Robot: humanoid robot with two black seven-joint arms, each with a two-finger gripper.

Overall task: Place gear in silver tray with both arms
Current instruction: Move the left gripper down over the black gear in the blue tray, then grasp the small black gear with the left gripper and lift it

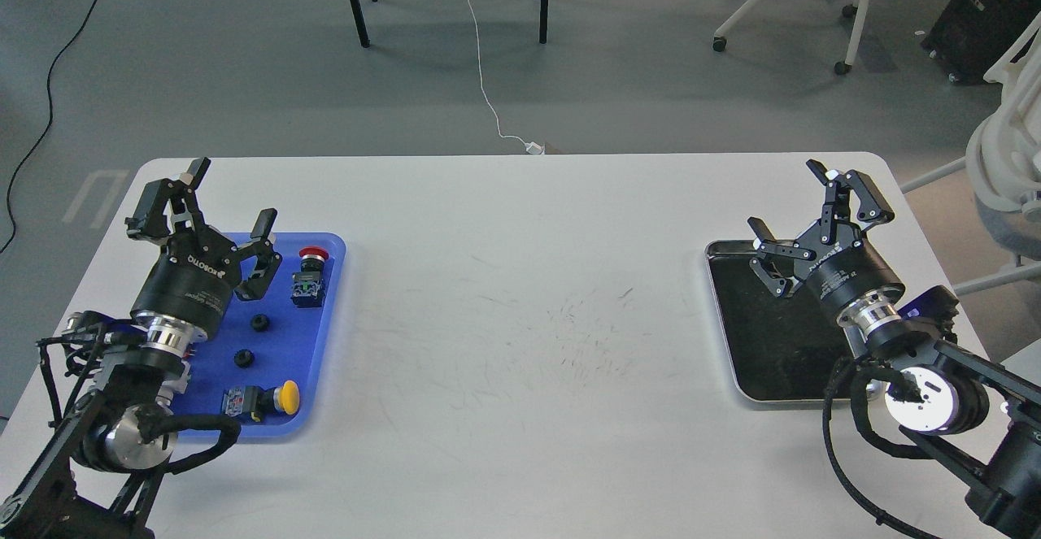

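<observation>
Both claws wide and empty, gears untouched.
Left claw [215,197] hovered over the blue tray [329,336]; small black gears [259,323] could slip before reaching the right claw [801,206] and silver tray [720,311].

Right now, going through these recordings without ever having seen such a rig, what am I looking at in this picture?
This is the view from the robot's own head, looking down at a white table. The two black arms are its own. The left gripper hangs open over a blue tray holding a red push button, a yellow push button and two small black gear-like parts. The right gripper hangs open over the silver tray, whose visible dark floor looks bare. Neither gripper holds anything.
</observation>
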